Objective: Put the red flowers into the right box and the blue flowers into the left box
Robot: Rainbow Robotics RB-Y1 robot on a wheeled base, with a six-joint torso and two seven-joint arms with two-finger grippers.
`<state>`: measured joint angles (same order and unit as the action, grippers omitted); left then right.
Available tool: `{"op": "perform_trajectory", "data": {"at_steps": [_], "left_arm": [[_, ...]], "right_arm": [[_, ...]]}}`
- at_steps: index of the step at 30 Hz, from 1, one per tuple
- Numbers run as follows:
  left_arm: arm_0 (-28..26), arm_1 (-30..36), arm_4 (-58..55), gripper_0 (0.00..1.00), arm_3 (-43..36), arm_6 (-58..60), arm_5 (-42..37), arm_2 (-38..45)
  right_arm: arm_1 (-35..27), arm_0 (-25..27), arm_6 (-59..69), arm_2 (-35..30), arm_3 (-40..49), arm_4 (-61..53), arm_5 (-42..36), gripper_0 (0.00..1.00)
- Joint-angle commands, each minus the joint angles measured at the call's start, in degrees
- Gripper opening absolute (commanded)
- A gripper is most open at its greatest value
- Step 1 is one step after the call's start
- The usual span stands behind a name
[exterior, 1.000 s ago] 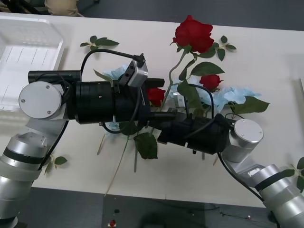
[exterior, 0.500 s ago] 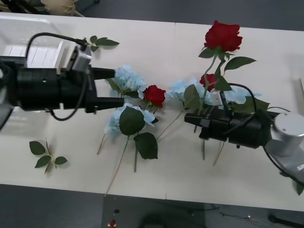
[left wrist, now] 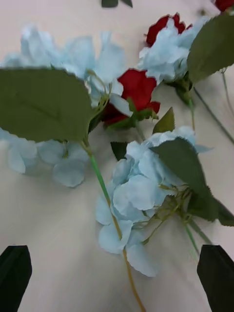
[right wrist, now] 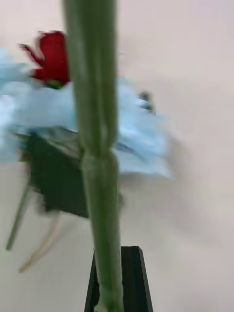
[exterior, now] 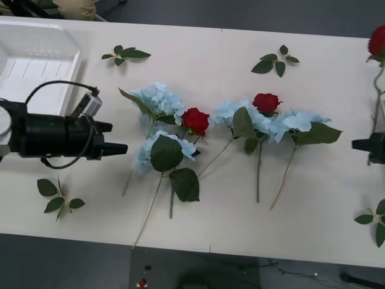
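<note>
My right gripper is at the table's right edge, shut on the green stem of a red rose whose bloom is lifted up at the far right. One black finger shows behind the stem. Two more red roses lie mid-table among several pale blue hydrangea heads. My left gripper is open, just left of the nearest hydrangea. The white left box stands at the far left. The right box is out of view.
Loose green leaf sprigs lie at the back left, the back right, the front left and the front right. Long stems reach toward the table's front edge.
Both arms have drawn apart from the middle. The right gripper carried its rose to the right edge. The left arm pulled back to the left, leaving the flowers on the table uncovered.
</note>
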<state>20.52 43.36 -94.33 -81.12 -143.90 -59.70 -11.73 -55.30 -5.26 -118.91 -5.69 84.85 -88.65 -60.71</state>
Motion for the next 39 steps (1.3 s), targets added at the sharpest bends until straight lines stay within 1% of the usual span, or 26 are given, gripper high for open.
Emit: {"op": "perform_trajectory", "data": {"at_steps": [1,4,6,10,13,14,15,16,17,18,19,20,23,30,36,37,38,39], "left_arm": [[5.8,-3.7,4.3,1.0,3.9,0.8,2.2,-2.9],[8.4,-5.9,6.9,1.0,7.7,0.8,2.6,-4.1],[10.3,-7.4,9.3,1.0,10.1,0.7,2.6,-4.5],[13.6,-9.8,13.2,1.0,14.1,0.6,2.7,-5.6],[15.6,-11.3,15.5,1.0,17.0,0.6,2.8,-6.2],[16.2,-11.7,16.0,0.86,18.0,0.6,3.0,-6.6],[16.9,-12.0,16.6,0.69,19.0,0.6,3.4,-7.3],[17.2,-12.1,16.7,0.59,19.4,0.6,3.6,-7.7],[17.2,-12.1,16.7,0.59,19.4,0.6,3.6,-7.7],[17.8,-12.2,16.8,0.26,20.3,0.6,4.7,-9.3],[18.0,-12.2,16.9,0.05,20.4,0.6,5.4,-10.2],[18.0,-12.2,16.9,0.01,20.4,0.6,5.8,-10.5],[18.1,-12.1,16.9,0.0,20.5,0.7,7.6,-11.8],[19.1,-10.5,15.8,0.0,20.4,0.7,7.6,-11.0],[21.7,-4.7,8.1,0.0,20.4,0.5,7.6,-10.5],[22.3,-3.3,6.4,0.0,20.2,0.4,7.6,-10.5],[22.7,-1.8,5.0,0.0,19.9,0.2,7.5,-10.5],[23.1,-0.4,4.2,0.0,19.6,0.3,7.5,-10.5]], "right_arm": [[-1.6,-2.0,12.8,-9.9,1.1,10.2,-9.3,0.0],[-2.0,-3.5,20.6,-13.6,1.0,17.7,-15.5,0.0],[-3.0,-4.4,24.4,-14.3,1.0,23.1,-17.7,0.0],[-4.5,-4.5,30.4,-14.1,0.3,31.1,-17.7,0.0],[-5.0,-5.3,33.1,-13.4,-3.3,34.7,-16.4,0.0],[-5.3,-5.6,33.0,-12.9,-5.2,35.7,-15.5,0.0],[-5.9,-5.9,32.7,-12.2,-7.1,36.8,-14.4,0.0],[-6.1,-6.1,32.6,-11.7,-7.9,37.3,-13.8,0.0],[-6.1,-6.1,32.6,-11.7,-7.9,37.3,-13.8,0.0],[-7.6,-6.3,32.5,-9.8,-10.5,38.6,-11.9,0.0],[-8.5,-6.3,32.5,-8.6,-11.9,39.1,-10.6,0.0],[-8.8,-6.3,32.4,-8.1,-12.6,39.3,-9.9,0.0],[-9.0,-7.0,32.5,-6.2,-16.8,41.5,-6.5,0.0],[-9.1,-9.0,32.3,-1.4,-23.7,46.4,-0.9,0.0],[-9.1,-11.1,32.3,3.0,-28.5,47.1,3.1,0.0],[-9.1,-11.5,32.3,3.3,-29.0,47.3,3.8,0.01],[-9.0,-11.7,32.3,3.3,-29.5,47.6,4.4,0.19],[-9.1,-12.0,32.3,3.3,-29.7,47.7,4.6,0.32]]}}
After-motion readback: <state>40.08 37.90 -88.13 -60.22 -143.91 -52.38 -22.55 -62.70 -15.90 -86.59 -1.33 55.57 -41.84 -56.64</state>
